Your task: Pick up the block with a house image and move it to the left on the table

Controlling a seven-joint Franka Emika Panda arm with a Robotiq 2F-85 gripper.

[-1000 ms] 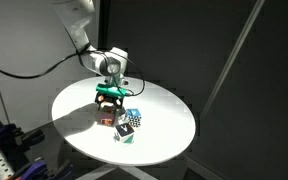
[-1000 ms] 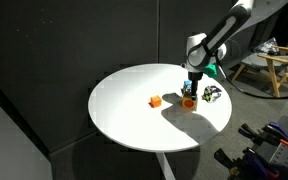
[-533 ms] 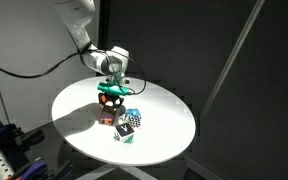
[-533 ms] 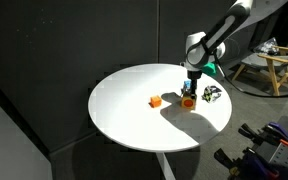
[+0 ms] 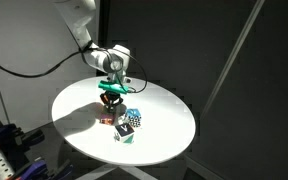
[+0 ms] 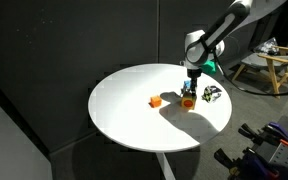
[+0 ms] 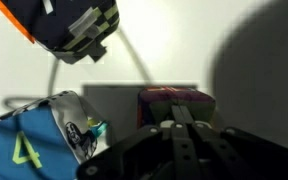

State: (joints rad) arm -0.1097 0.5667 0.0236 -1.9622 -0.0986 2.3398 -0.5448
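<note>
Block with house image (image 7: 174, 97): small soft cube, probably light, smooth; take by opposite maroon sides. Gripper (image 5: 109, 102) overhead, fingers shut.

In an exterior view: round white tabletop (image 6: 124, 115), dark curtains behind. Arm (image 6: 224, 28) comes in from 2 o'clock, with the pincer (image 6: 189, 92) pointing straight down over the tabletop's 3 o'clock side. Block (image 6: 188, 102) sits on the tabletop right under the pincer tips; contact can't be told. Small orange cube (image 6: 155, 100) at 9 o'clock of the block, near but apart. Black, white and green cube (image 6: 212, 94) at 2 o'clock of the block, close to the rim. Arm shadow (image 6: 184, 120) falls toward 5 o'clock. Wooden armchair (image 6: 269, 62) beyond the tabletop at 2 o'clock, well apart.
</note>
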